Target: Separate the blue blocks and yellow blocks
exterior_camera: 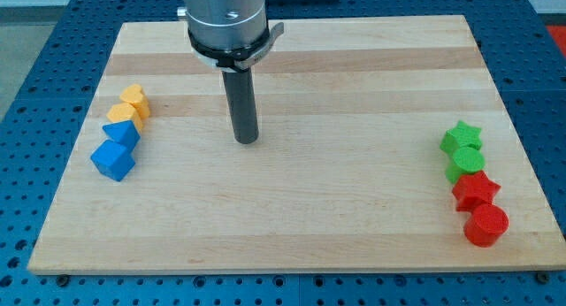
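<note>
At the view's left, four blocks lie in a touching slanted row. A yellow heart-like block point(134, 97) is at the top, a yellow block point(125, 113) below it, then a blue block point(121, 133), then a blue cube point(112, 160) at the bottom. My tip point(246, 140) is on the board near the middle, well to the right of this row and touching no block.
At the view's right lie a green star point(462, 137), a green block point(465, 165), a red star point(476, 190) and a red cylinder point(485, 225) in a column near the wooden board's point(292, 226) right edge.
</note>
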